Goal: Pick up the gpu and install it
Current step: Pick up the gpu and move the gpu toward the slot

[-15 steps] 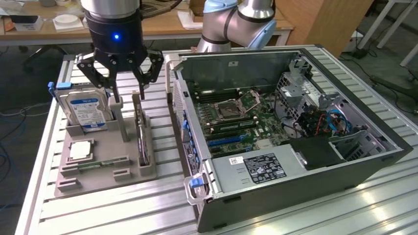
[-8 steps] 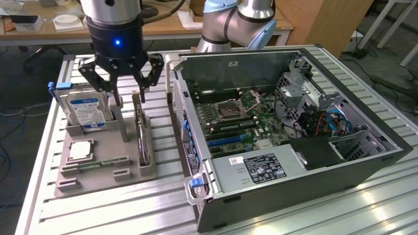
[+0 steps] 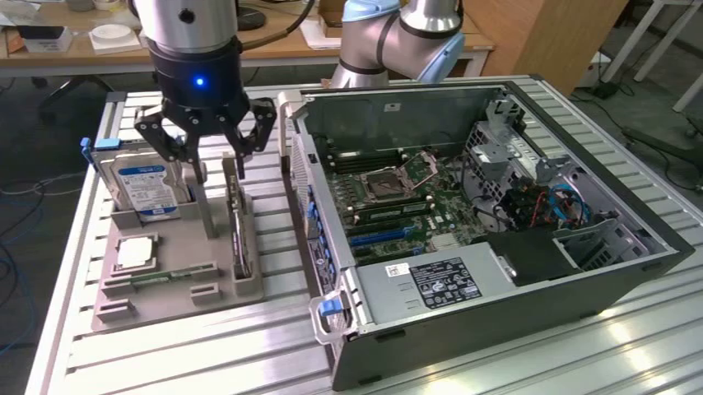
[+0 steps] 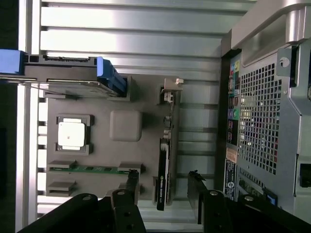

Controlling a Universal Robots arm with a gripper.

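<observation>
On the tabletop (image 3: 165, 354), the open computer case (image 3: 615, 280) has no card seated that I can see, so neither pickup nor install is done. The gray tray (image 3: 165, 304) beside it holds the gpu (image 3: 236, 222) upright on edge, case side: thin, dark, silvery bracket at one end. The hand (image 3: 211, 169) is spread wide, empty, just above the gpu.

gpu (image 3: 235, 220): black | hard drive (image 3: 146, 185): silver, blue-white label | memory stick (image 3: 170, 278): green | tray (image 3: 165, 306): grey | gripper (image 3: 209, 164): black
</observation>
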